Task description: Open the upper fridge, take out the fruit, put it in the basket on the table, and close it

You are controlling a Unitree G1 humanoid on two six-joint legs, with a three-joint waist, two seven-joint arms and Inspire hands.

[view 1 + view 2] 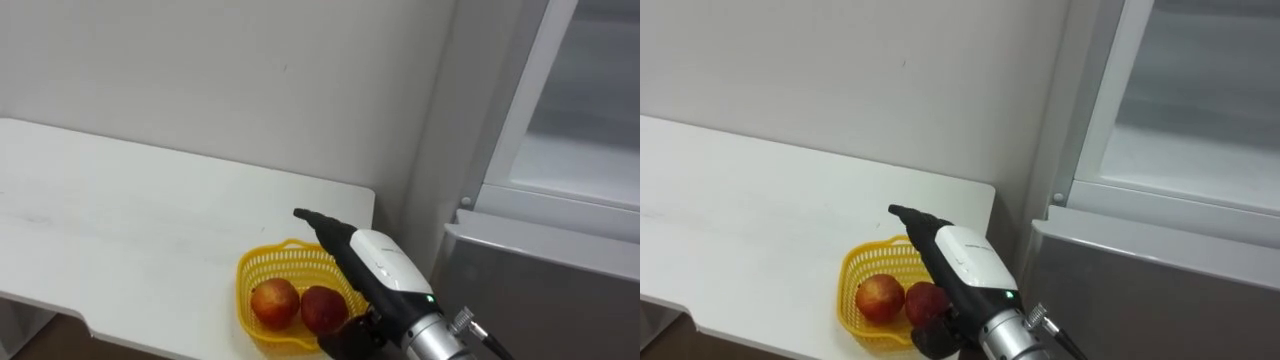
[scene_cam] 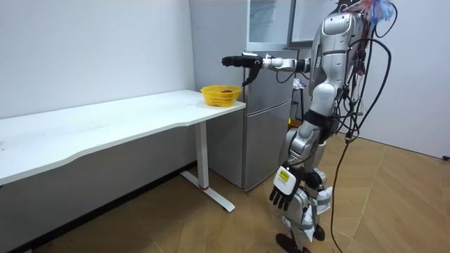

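A yellow basket (image 1: 262, 268) stands at the right end of the white table (image 1: 120, 230), close to the fridge. Two red-orange fruits lie in it, one (image 1: 274, 302) on the left and one (image 1: 320, 308) on the right. My right hand (image 1: 372, 262) reaches out level above the basket, open, with straight fingers pointing at the wall and the thumb hanging down by the right fruit. It holds nothing. In the room view the same hand (image 2: 240, 62) hovers over the basket (image 2: 220, 95). My left hand (image 2: 283, 191) hangs open beside my thigh.
The upper fridge compartment (image 1: 580, 150) is open to the right, its pale inside showing behind a white frame. Below it is the grey lower door (image 1: 540, 290). I stand on the wooden floor in front of the fridge (image 2: 271, 133). A white wall backs the table.
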